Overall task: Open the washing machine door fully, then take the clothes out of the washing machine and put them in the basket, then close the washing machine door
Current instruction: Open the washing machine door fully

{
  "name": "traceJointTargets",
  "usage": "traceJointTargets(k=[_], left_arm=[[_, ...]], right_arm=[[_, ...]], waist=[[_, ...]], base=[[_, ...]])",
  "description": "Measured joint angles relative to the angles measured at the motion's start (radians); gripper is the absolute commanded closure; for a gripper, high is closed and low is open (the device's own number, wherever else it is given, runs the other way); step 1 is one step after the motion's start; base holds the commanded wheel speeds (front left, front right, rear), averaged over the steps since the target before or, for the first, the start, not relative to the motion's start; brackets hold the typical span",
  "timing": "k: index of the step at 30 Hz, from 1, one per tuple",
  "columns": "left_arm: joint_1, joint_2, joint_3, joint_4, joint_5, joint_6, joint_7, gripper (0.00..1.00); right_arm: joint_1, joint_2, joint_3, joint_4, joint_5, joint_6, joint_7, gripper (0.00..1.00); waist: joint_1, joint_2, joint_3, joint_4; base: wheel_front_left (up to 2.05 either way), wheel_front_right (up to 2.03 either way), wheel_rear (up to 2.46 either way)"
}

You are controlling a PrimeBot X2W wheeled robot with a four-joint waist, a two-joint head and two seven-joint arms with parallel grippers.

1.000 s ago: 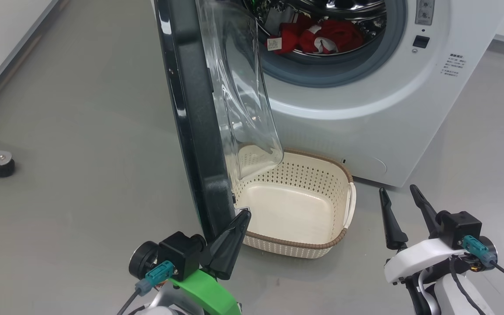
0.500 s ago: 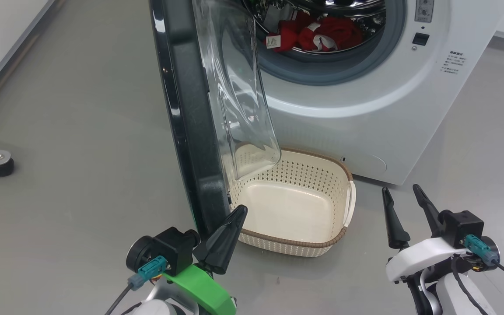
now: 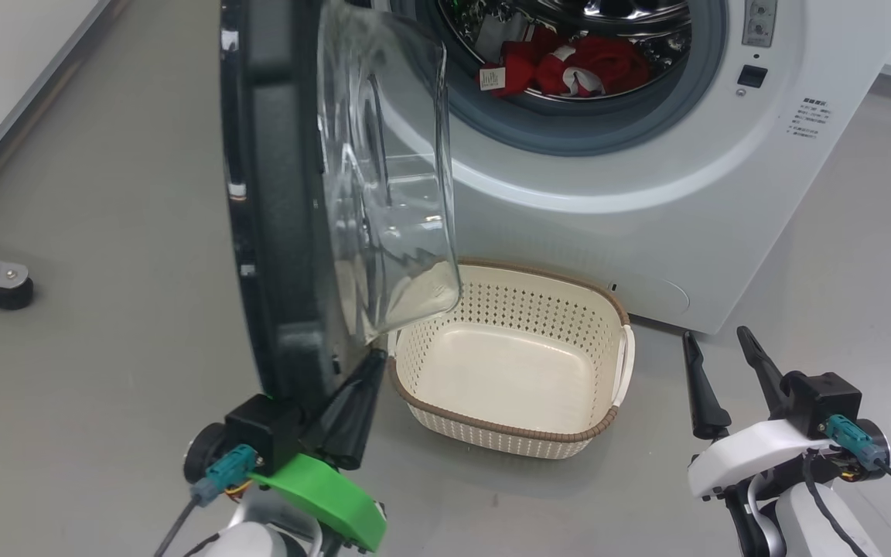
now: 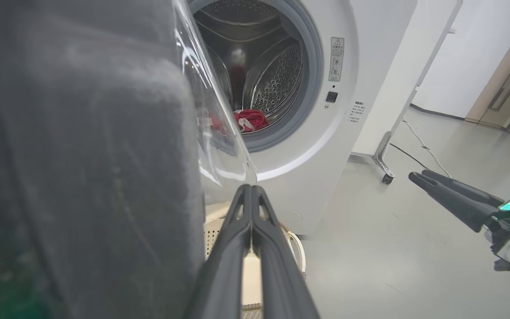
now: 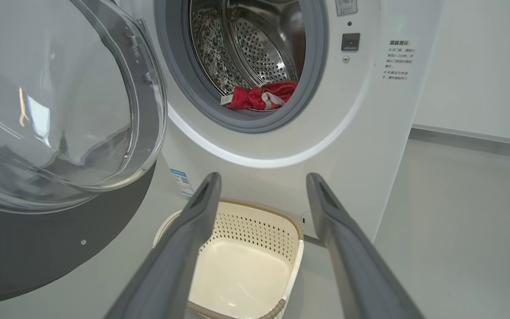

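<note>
Washing machine door [image 3: 283, 193] stands swung out from the washing machine [image 3: 646, 201], clothes [image 3: 577, 66] lying in the drum, the basket [image 3: 492, 429] on the floor below. Left pincer [image 3: 374, 357], closed tight and holding nothing, sits against the door's lower edge; right pincer [image 3: 716, 334] gapes empty beside the basket

On the white front of the washing machine [image 5: 361, 133], right of the drum opening, stands a printed note [image 5: 399, 60] in grey Chinese characters. It has a heading with several short lines beneath, too small to read with certainty. Higher up is a pale label [image 4: 337, 58] with fine print, illegible. Low on the front, a blue sticker [image 5: 181, 180] carries what looks like a square code. The white tag [image 3: 492, 78] on the clothes [image 3: 592, 66] bears dark marks, unreadable.
</note>
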Motion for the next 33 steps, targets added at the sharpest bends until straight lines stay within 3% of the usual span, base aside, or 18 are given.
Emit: traceJointTargets(k=[18,33], left_arm=[[-0.001,0.046,0.169,0.088,-0.026,0.064,-0.058,1.00],[-0.050,0.072,0.300,0.207,-0.039,0.081,-0.097,1.00]], right_arm=[[0.000,0.003,-0.006,0.001,-0.017,0.007,0.000,0.00],[-0.015,0.004,-0.012,-0.002,-0.026,0.014,0.000,0.00]], waist=[[0.0000,0.0000,-0.006,0.009],[0.0000,0.0000,0.019,-0.003]], base=[[0.00,0.00,0.00],[0.00,0.00,0.00]])
